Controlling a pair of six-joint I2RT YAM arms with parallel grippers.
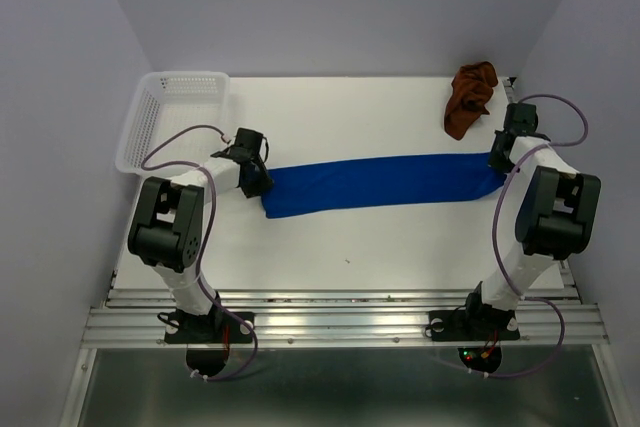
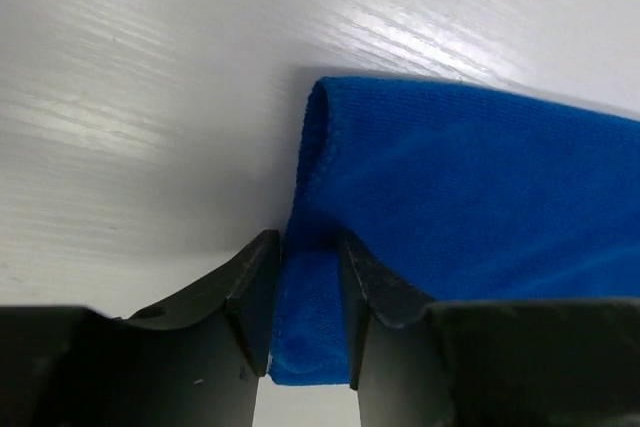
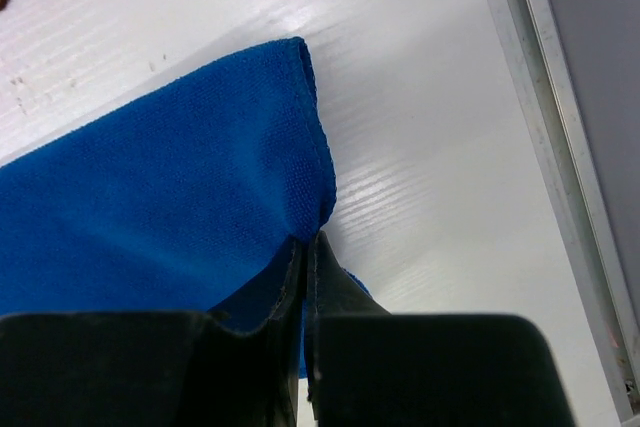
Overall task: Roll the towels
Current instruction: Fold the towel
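- The blue towel (image 1: 380, 184) lies as a long flat strip on the table (image 1: 350, 107), stretched from the left gripper (image 2: 305, 247) to the right gripper (image 3: 308, 242).
- Left fingers: still closing around the strip's end, with cloth filling the gap between the pads.
- Right fingers: all but together, pinching the thin corner at the opposite end. Hem and open table lie just beyond the tips.
- Handling, as judged: the cloth is light, soft and limp, with no stiffness to hold a roll. Expect it to sag, and the roll to loosen once released. Grip at hems and corners, as you now do.
- The brown towel (image 1: 470, 97) sits crumpled beyond the right fingers, apart from the strip. It needs flattening first.
- The basket (image 1: 190, 75) stands beyond the left fingers, towards the far corner. No towel shows inside it.
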